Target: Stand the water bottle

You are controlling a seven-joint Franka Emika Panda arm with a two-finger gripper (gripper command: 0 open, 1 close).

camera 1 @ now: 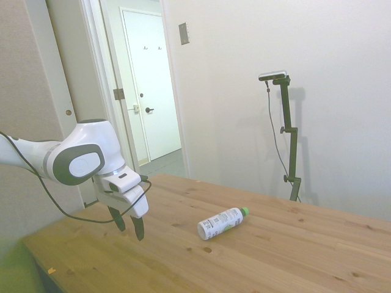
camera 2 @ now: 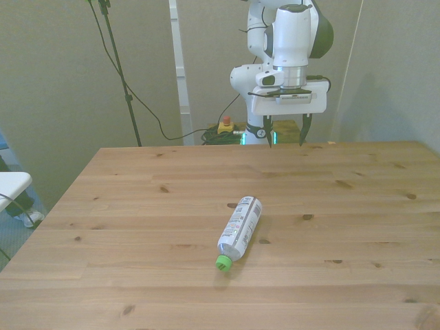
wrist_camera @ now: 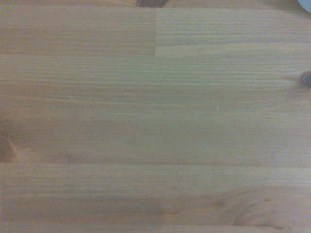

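The hand (camera 1: pixel 130 227) is released: its two dark fingers (camera 1: pixel 139 227) stand apart with nothing between them, seen in both the side view and the front view (camera 2: pixel 282 130). The fingers point down at the desk (camera 1: pixel 293 256) and hang a little above its surface, near the edge closest to the robot's base. The arm (camera 1: pixel 79 159) comes in low, with the wrist joint bent so that the hand faces downward. The wrist view shows only bare wood planks (wrist_camera: pixel 155 121) directly under the hand; a small part of the bottle appears in its top right corner.

The water bottle (camera 1: pixel 223 223) lies on its side near the middle of the desk, well apart from the hand. In the front view the bottle (camera 2: pixel 238 232) lies at a slant, with its green cap (camera 2: pixel 222 262) toward the camera and its base toward the robot. The white label wraps most of the body. Nothing touches the bottle.

Task status, as judged from these views: no step is complete. The bottle is not yet gripped, lifted or turned upright. Remaining steps appear to be:

1. Move the hand across the desk to the bottle
2. Close the fingers on the body
3. Tip the bottle upright onto its base
4. Release
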